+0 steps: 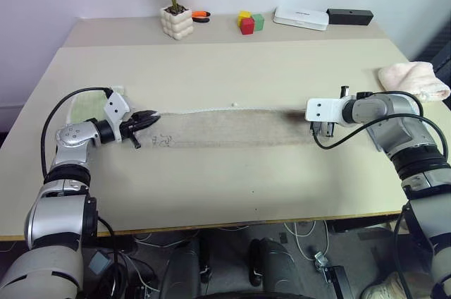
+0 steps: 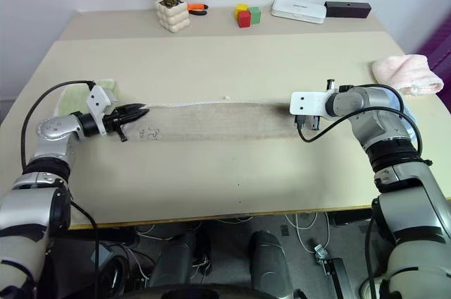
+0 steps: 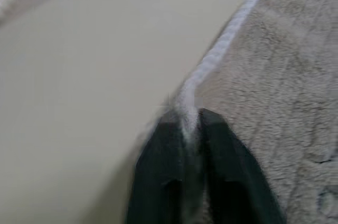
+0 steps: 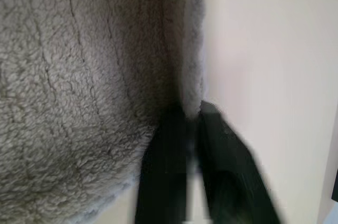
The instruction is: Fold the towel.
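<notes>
Towel (image 1: 232, 128) lies on the table (image 1: 232, 193) as a long narrow band running left to right, already doubled lengthwise by the look of it. Whitish edging runs along its far side; the small dark logo (image 1: 163, 139) sits near the left end.

Left gripper (image 1: 151, 120) is at the left end of the band, pointing right along it. In the left wrist view the two black fingers (image 3: 158, 150) stand a narrow gap apart with the white edging lying between them — nipped on the hem, though the grip looks slack rather than tight.

Right gripper (image 2: 304, 123) is at the right end, angled down onto the cloth. In the right wrist view its fingers (image 4: 163, 150) straddle the towel's end edge, again only slightly apart, with pile between them. Whether it grips firmly or is letting go, I cannot tell.

Reasoning on the hold: one gripper at each end, both near the far edge, keeps the band taut and straight — a fair set-up for the next fold.

Judgement: lengthwise fold done, end-to-end fold remains.

Bystanders: a pink cloth (image 1: 416, 80) at the right edge, a green cloth (image 1: 88, 105) just behind the left arm, and a potted plant (image 1: 175, 3) and coloured blocks (image 1: 249, 22) at the far side, well apart.
</notes>
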Controlling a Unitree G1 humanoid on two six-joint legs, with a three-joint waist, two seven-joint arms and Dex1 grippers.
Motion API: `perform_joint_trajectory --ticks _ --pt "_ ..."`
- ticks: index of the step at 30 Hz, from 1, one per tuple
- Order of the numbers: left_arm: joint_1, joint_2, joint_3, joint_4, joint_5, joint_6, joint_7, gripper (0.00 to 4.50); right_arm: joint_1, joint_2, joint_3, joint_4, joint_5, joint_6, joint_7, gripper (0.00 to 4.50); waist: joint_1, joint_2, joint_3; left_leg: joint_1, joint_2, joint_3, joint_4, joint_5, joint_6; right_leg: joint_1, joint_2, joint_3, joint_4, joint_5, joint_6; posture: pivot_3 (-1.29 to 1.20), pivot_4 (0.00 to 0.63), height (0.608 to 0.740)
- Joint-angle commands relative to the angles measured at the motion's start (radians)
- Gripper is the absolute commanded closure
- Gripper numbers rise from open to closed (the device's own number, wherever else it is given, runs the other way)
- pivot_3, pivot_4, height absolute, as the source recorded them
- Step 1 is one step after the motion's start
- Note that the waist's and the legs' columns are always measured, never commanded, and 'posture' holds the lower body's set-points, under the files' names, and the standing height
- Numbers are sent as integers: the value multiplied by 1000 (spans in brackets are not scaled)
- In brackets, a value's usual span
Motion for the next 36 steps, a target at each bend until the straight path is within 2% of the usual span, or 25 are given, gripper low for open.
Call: perform_joint_trajectory --ticks 1,5,7,8,9,12,15,17,18,19,21,24,27,31,33,36 --pt "-1 13 21 -29 -17 -2 -13 2007 -14 5 -29 -4 13 6 -33 2056 0 0 0 0 0 0 0 0 0 0 0 0 0 0 0 0 150 740" --pt "-8 16 32 -35 -16 -24 32 8 -17 -1 -22 -7 -6 17 -59 35 2 0 0 0 0 0 0 0 0 0 0 0 0 0 0 0 150 740" --pt "-39 -5 94 -39 -91 57 43 8 -12 3 -39 -24 11 36 -62 35 2 0 0 0 0 -1 0 0 0 1 0 0 0 0 0 0 150 740" --pt "-59 -16 132 -45 -138 119 43 169 -8 12 -62 -44 39 53 -64 7 3 0 0 0 0 -1 0 0 0 1 0 0 0 0 0 0 150 740" --pt "-72 -24 161 -53 -173 169 43 526 -3 20 -84 -63 68 68 -60 0 4 0 0 0 0 -1 0 0 0 0 0 0 0 0 0 0 150 740" --pt "-79 -50 235 -147 -280 309 37 1994 16 31 -146 -121 116 123 -99 965 2 0 0 0 0 -1 0 0 0 1 0 0 0 0 0 0 150 740" --pt "-43 -73 255 -279 -328 391 52 3523 37 58 -212 -188 172 184 -150 2413 2 0 0 0 0 -2 0 0 0 1 0 0 1 0 0 0 150 740" --pt "-13 -121 303 -416 -425 512 128 4499 40 136 -307 -252 267 283 -222 3469 0 0 0 1 0 -2 0 1 -1 2 1 0 1 0 1 0 150 740" --pt "0 -141 320 -472 -459 560 164 4500 41 170 -346 -277 309 327 -243 4047 0 0 0 1 0 -3 0 1 -1 3 1 0 1 0 1 0 150 740" --pt "20 -180 337 -557 -511 620 216 4500 36 250 -427 -318 408 427 -287 4464 -1 0 0 1 0 -3 0 2 -2 3 1 0 1 0 1 0 150 740" --pt "56 -244 355 -693 -580 707 311 4500 45 369 -521 -398 538 576 -344 4464 1 0 0 2 1 -5 0 2 -3 4 2 0 1 0 0 0 150 740" --pt "122 -347 327 -877 -618 765 438 4500 138 484 -491 -547 599 694 -364 4464 8 0 0 2 1 -6 0 2 -3 5 3 -1 0 0 0 0 150 740" --pt "190 -447 277 -984 -608 775 528 4500 197 598 -499 -594 636 754 -463 4464 9 0 0 2 0 -8 0 2 -3 7 3 -1 -1 0 0 0 150 740" --pt "255 -531 216 -972 -554 764 593 4500 273 722 -489 -522 632 650 -567 4464 7 0 0 3 -1 -9 0 2 -3 8 3 -1 -1 0 0 0 150 740" --pt "256 -543 211 -916 -513 726 636 4500 312 718 -448 -447 579 533 -579 4464 8 0 0 3 -1 -9 0 2 -3 8 3 -1 -1 0 0 0 150 740" --pt "255 -518 215 -825 -464 687 660 4500 322 699 -464 -344 566 436 -612 4464 3 0 0 3 -1 -9 0 2 -3 8 3 -2 -1 0 0 0 150 740"
